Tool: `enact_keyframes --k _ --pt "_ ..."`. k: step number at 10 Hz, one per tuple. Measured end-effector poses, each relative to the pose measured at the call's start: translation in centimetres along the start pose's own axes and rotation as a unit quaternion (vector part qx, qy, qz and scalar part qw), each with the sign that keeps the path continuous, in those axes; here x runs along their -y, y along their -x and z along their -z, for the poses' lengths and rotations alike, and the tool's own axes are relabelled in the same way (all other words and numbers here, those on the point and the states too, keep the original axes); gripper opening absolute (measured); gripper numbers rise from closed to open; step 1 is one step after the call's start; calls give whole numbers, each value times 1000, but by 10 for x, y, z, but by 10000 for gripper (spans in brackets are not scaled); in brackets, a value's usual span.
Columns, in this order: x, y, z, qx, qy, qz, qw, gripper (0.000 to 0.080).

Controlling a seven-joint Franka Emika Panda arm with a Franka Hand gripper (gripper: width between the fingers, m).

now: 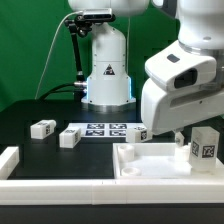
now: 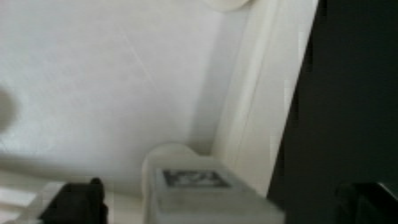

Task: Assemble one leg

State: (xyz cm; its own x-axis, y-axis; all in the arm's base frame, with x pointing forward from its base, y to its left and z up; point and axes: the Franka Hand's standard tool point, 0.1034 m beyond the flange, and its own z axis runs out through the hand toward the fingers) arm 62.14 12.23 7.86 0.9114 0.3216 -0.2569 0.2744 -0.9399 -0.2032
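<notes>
Progress: the arm point(image 1: 180, 80) fills the 2 to 3 o'clock part of the exterior view, its wrist low over the panel point(image 1: 150, 165). The panel lies flat, rim up, at 4 to 5 o'clock. One leg point(image 1: 203, 148) stands upright inside the panel at the 3 o'clock corner, tag facing the camera. In the wrist view the same leg point(image 2: 192, 180) sits against the rim's inner corner, between the two dark fingertips point(image 2: 71, 203). The gripper point(image 2: 222, 203) is spread wide, with a gap on both sides of the leg, and holds nothing.

Judgement: the leg looks placed at its corner, so the task is near done or done. I cannot tell whether it is fully seated or twisted home. What may be left is checking the seat and lifting clear.

Surface and room:
- A green backdrop point(image 1: 30, 50) runs across 9 to 12 o'clock.
- The table point(image 1: 40, 150) is black and matte.
- The robot base point(image 1: 107, 70) stands at 12 o'clock.
- A white rail point(image 1: 60, 188) runs along the table's near edge from 6 to 8 o'clock.
- The marker board point(image 1: 105, 130) lies flat near centre.
- The spare legs are loose on the table: one point(image 1: 42, 127) at 9 o'clock, one point(image 1: 68, 137) touching or just beside the board's 9 o'clock end, one point(image 1: 141, 133) at its 3 o'clock end, near the panel rim.
</notes>
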Motion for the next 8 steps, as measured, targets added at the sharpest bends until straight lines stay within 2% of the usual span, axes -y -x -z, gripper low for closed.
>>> enact_keyframes --k 4,5,8 --pt "0 0 -2 -3 1 1 1000 649" --pt "-3 -7 -2 -30 7 5 1000 649" --pt "-11 -5 -1 -72 20 13 997 649"
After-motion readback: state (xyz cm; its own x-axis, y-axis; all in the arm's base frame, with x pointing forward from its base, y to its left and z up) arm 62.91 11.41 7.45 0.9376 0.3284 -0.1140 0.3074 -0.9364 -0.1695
